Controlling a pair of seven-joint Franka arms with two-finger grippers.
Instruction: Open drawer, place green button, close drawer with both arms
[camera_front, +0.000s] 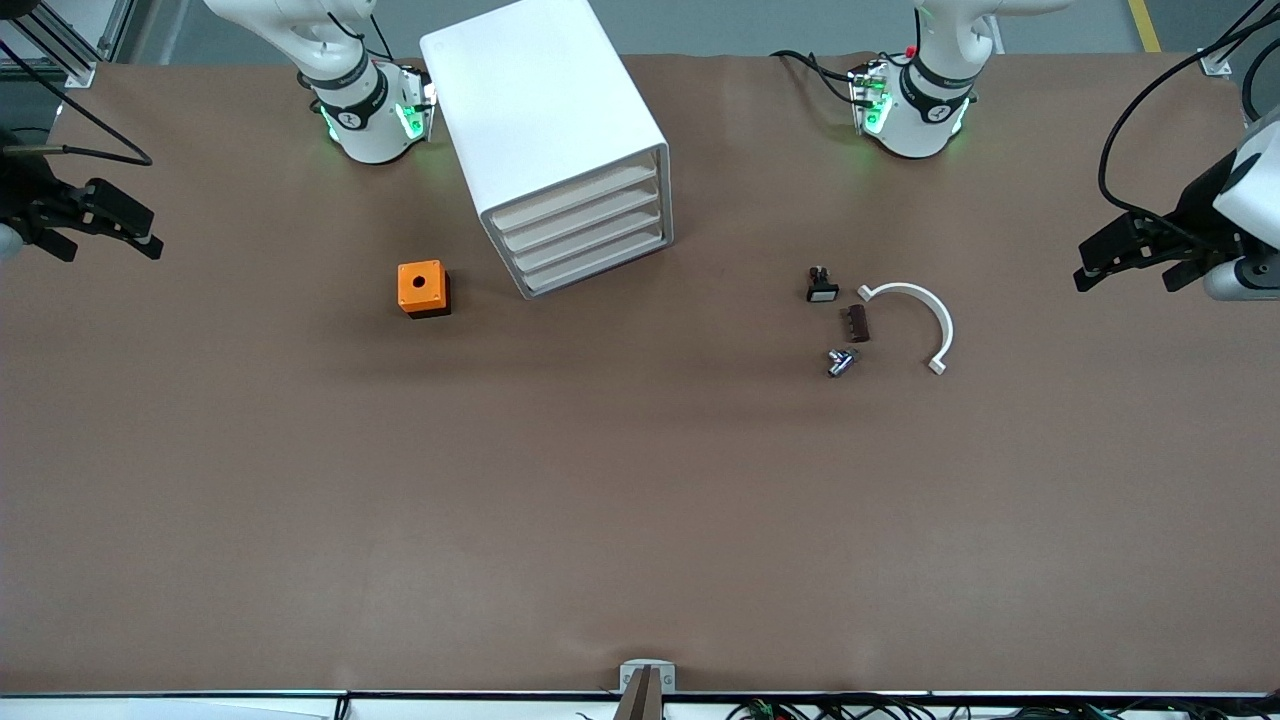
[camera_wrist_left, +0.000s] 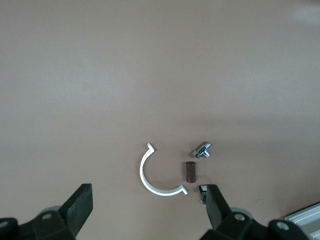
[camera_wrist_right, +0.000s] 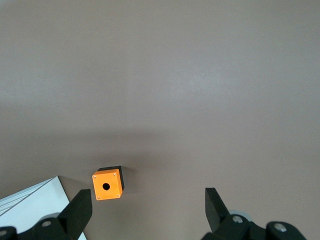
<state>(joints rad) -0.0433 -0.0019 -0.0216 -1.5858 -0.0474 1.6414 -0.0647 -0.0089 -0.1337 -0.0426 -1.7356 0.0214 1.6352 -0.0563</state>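
Note:
The white cabinet (camera_front: 545, 120) stands between the two arm bases, its four drawers all shut. The drawer (camera_front: 598, 266) is the lowest one. The button (camera_front: 841, 362) is tiny and looks silvery-blue; it lies on the table toward the left arm's end and also shows in the left wrist view (camera_wrist_left: 202, 150). My left gripper (camera_front: 1128, 272) hangs open and empty over the table's left-arm end, apart from the button; in its wrist view (camera_wrist_left: 147, 192) nothing sits between the fingers. My right gripper (camera_front: 108, 245) hangs open and empty over the right-arm end (camera_wrist_right: 147, 196).
An orange cube with a hole (camera_front: 423, 288) sits beside the cabinet toward the right arm's end. Near the button lie a black switch with a white face (camera_front: 822, 286), a brown cylinder (camera_front: 858, 323) and a white C-shaped clamp (camera_front: 925, 312).

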